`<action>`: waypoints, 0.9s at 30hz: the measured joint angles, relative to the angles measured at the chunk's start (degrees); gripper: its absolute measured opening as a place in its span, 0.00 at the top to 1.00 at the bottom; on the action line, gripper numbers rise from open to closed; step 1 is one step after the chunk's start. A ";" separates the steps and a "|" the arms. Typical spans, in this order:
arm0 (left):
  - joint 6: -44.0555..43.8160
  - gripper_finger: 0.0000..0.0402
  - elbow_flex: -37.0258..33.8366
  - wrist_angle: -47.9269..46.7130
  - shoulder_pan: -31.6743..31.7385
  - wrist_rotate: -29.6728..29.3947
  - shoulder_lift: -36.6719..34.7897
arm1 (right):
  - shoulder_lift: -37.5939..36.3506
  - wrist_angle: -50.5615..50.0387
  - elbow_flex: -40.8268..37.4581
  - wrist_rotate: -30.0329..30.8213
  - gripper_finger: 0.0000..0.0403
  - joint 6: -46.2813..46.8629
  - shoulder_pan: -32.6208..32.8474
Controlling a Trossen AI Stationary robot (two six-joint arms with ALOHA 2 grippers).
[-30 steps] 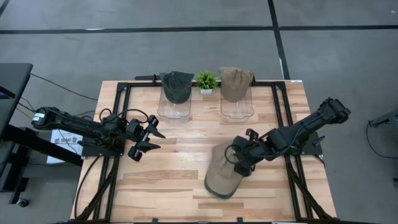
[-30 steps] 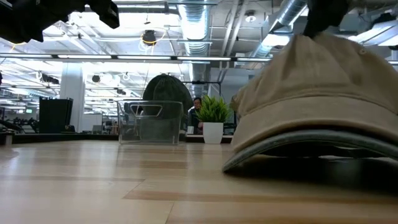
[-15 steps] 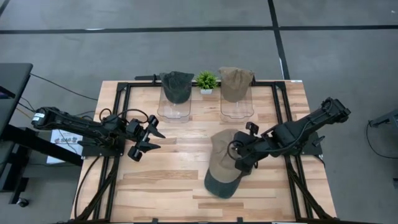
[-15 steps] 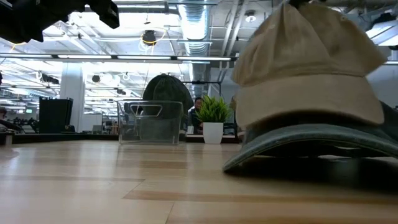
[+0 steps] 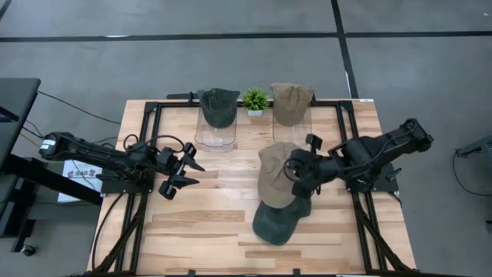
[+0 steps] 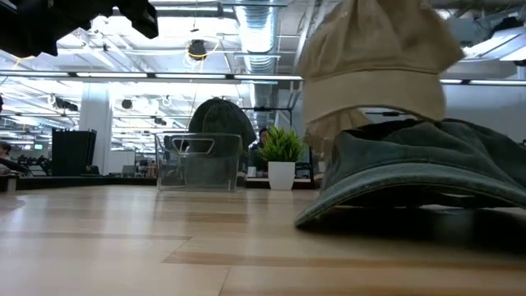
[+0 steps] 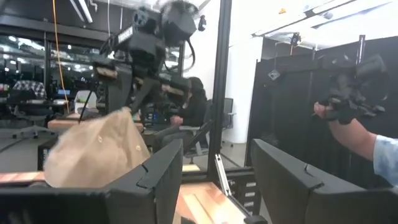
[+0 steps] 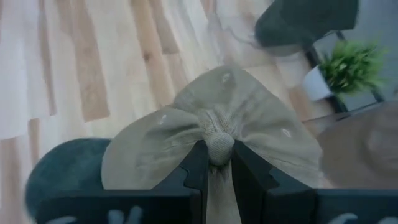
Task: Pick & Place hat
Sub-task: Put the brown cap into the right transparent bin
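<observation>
The room is bright and evenly lit from ceiling lamps (image 6: pixel 196 49) in the upper part of the low view, where they glare almost white. From above, shadows on the table (image 5: pixel 215 223) are soft and short. The tan hat (image 6: pixel 374 57) at upper right of the low view is blurred. In the left wrist view, the background is soft, with a washed-out white area at upper right.

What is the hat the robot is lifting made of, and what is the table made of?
The tan hat looks like soft woven cloth, probably cotton: it bunches into folds where the right hand pinches its top button, and small stitched eyelets show. The table looks like pale wood with a smooth finish: planks with grain lines, joined side by side.
</observation>
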 joint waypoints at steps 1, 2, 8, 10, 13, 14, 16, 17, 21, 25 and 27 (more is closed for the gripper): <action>0.02 0.53 -0.02 0.00 0.00 0.00 0.41 | 0.00 0.34 0.00 0.35 0.91 -0.40 -0.70; 0.02 0.53 -0.02 0.05 0.00 0.00 0.80 | 0.01 0.86 0.00 0.33 0.91 -0.50 -1.43; 0.46 0.53 0.89 0.64 0.00 0.00 3.19 | 3.08 10.15 0.02 -19.13 0.91 -10.20 -3.40; 0.53 0.53 1.13 0.55 0.01 0.00 3.95 | 4.13 10.92 0.02 -23.06 0.91 -11.63 -3.23; 0.87 0.53 1.72 0.84 0.00 0.00 5.22 | 5.55 9.06 0.02 -23.79 0.91 -11.65 -3.60; 0.87 0.53 2.04 0.90 0.00 0.00 5.79 | 6.09 8.59 0.00 -23.74 0.91 -11.83 -3.84; 0.89 0.53 2.55 0.98 0.00 0.00 7.14 | 6.89 8.34 -0.04 -23.90 0.91 -12.02 -4.34; 0.89 0.53 2.91 0.97 0.00 0.00 7.98 | 6.99 8.37 -0.04 -24.76 0.91 -12.27 -4.64; 1.60 0.53 5.11 1.01 0.00 0.00 12.12 | 7.85 9.23 -0.08 -28.64 0.91 -13.98 -4.79; 1.81 0.53 7.72 1.03 0.00 0.00 16.70 | 7.90 11.83 -0.04 -32.14 0.91 -15.44 -4.76; 1.99 0.53 8.81 0.95 0.00 0.00 18.75 | 7.93 11.93 -0.04 -33.56 0.91 -15.39 -4.79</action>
